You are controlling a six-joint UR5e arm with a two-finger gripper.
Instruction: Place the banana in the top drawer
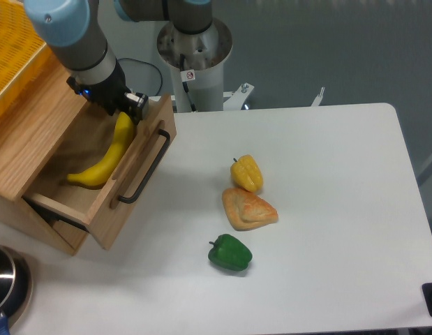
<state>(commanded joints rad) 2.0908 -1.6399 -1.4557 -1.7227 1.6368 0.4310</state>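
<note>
Reaching down from the upper left, the arm sets the gripper (120, 110) over the drawer (97, 174); finger opening cannot be told. Banana (107, 157) lies inside the drawer, upper end at the gripper.

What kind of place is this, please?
Probably a robot lab or test bench, not a home kitchen. A robot arm on a pedestal works at a plain white table, and the banana, peppers and bread look like plastic toys.
</note>
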